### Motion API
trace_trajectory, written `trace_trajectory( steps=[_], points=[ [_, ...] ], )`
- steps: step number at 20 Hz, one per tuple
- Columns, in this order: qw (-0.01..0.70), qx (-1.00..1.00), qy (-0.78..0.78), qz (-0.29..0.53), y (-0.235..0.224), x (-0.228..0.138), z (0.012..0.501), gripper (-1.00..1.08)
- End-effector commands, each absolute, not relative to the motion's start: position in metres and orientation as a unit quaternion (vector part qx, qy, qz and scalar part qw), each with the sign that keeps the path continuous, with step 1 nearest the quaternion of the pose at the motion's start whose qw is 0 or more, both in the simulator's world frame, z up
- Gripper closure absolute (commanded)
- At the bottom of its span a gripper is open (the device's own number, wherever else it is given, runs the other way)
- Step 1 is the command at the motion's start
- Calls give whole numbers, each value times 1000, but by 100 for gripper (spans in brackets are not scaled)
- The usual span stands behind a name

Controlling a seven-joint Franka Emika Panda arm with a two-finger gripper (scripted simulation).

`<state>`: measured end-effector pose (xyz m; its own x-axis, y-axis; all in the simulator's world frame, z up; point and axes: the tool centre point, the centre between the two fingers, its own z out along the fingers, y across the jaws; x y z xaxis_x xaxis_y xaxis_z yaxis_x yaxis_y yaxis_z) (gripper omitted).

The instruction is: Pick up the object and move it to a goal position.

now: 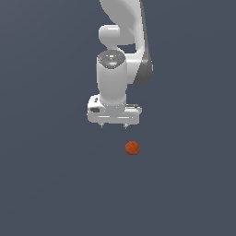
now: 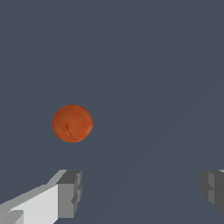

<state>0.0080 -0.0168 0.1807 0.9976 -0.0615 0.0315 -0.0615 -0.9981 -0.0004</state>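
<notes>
The object is a small orange-red bumpy ball [image 1: 132, 148] lying on the flat grey surface. It also shows in the wrist view [image 2: 73, 123]. My white gripper [image 1: 113, 126] hangs above the surface, behind the ball and slightly toward the exterior view's left. Its two short fingertips [image 1: 102, 125] point down and stand far apart. In the wrist view the gripper [image 2: 142, 192] is open and empty, with grey finger pads [image 2: 70, 193] at both sides. The ball lies outside the gap between them, apart from both pads.
The plain dark grey surface [image 1: 55, 184] fills both views. The white arm [image 1: 122, 37] rises above the gripper toward the top of the exterior view.
</notes>
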Motion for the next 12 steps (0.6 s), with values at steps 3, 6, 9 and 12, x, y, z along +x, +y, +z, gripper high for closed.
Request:
trace_trajectory(
  steps=[3,6,9,12],
  points=[
    [1,999,-28,15,-16,7,180,-92],
    [2,1000,-16,11,-11,5,175,-92],
    [5,1000,2,4,-4,2,169,-92],
    [6,1000,9,2,-1,0,166,-92]
  ],
)
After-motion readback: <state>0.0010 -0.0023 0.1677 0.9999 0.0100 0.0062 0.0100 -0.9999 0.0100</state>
